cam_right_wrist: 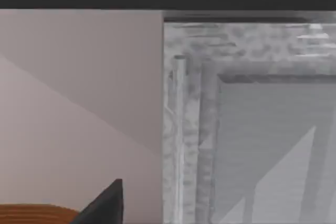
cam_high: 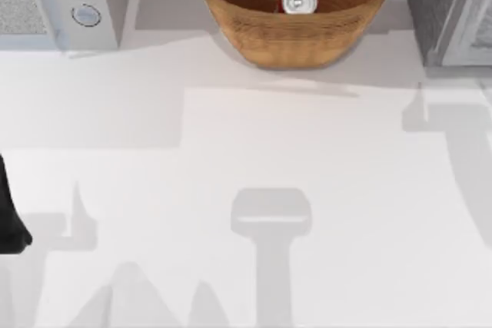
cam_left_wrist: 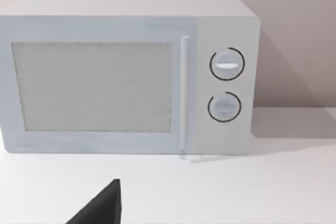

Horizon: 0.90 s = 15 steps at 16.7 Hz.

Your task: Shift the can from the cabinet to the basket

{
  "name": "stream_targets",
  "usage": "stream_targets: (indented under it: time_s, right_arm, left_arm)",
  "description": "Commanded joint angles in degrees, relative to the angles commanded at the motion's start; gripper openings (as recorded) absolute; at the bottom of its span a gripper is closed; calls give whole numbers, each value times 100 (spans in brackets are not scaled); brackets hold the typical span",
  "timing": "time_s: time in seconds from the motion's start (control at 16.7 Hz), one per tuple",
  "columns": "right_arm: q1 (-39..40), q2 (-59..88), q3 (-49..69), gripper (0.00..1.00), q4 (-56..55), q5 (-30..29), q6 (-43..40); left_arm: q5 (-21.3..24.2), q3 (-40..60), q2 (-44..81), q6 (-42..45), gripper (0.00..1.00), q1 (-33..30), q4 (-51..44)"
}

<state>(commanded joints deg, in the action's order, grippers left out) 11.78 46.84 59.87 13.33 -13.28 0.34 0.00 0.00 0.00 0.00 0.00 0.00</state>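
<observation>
Silver-topped can upright in ribbed wicker basket, gripper openings unreadable

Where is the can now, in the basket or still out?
In. The can stands upright inside the basket, its silver top facing up in the top view.

Tan-brown woven wicker basket: coarse ribbed weave, matt. Small red drink can: shiny silver metal top. Dark grey boxy cabinet: speckled stone-like finish, paler smooth front panel. White two-knob box: smooth matt casing, grainy window. White table: smooth, matt.
</observation>
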Motion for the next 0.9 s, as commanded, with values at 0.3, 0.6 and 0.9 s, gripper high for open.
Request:
stream_targets:
  time_s: [0.3,0.6,0.9]
  right_arm:
    - [-552,-2190,-3265,100,-530,614,-19]
    - [-1009,-4076,-5375,100,-1085,1139,-31]
    - [-1178,-4683,-5988,100,-1333,1328,-34]
  left_arm:
    - [0,0,0,0,100,0,0]
    - [0,0,0,0,100,0,0]
    - [0,0,0,0,100,0,0]
